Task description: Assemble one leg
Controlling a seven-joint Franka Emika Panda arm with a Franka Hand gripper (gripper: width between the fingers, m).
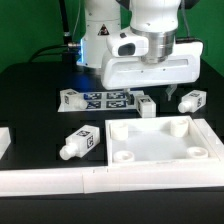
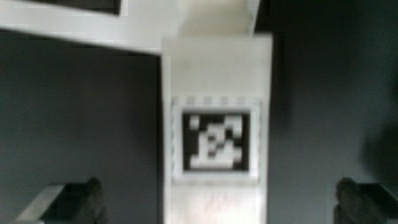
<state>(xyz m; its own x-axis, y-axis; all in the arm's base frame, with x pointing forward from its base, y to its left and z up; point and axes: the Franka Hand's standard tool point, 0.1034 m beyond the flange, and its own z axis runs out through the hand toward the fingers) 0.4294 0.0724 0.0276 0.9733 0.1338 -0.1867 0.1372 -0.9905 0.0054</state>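
Observation:
Several white legs with black-and-white tags lie on the black table. One leg [image 1: 147,104] lies right under my gripper [image 1: 153,92], between the marker board and the panel. In the wrist view this leg [image 2: 217,130] runs lengthwise between my two dark fingertips [image 2: 71,205], tag facing up. My gripper [image 2: 221,208] is open, one jaw on each side of the leg, with a gap to it on both sides. Other legs lie at the exterior view's left [image 1: 72,98], right [image 1: 190,98] and front left [image 1: 82,142].
The large white square panel [image 1: 163,152] with round corner sockets lies at the front right. The marker board [image 1: 108,98] lies behind it. White rails [image 1: 60,180] run along the front edge. A white edge [image 2: 71,25] shows beyond the leg in the wrist view.

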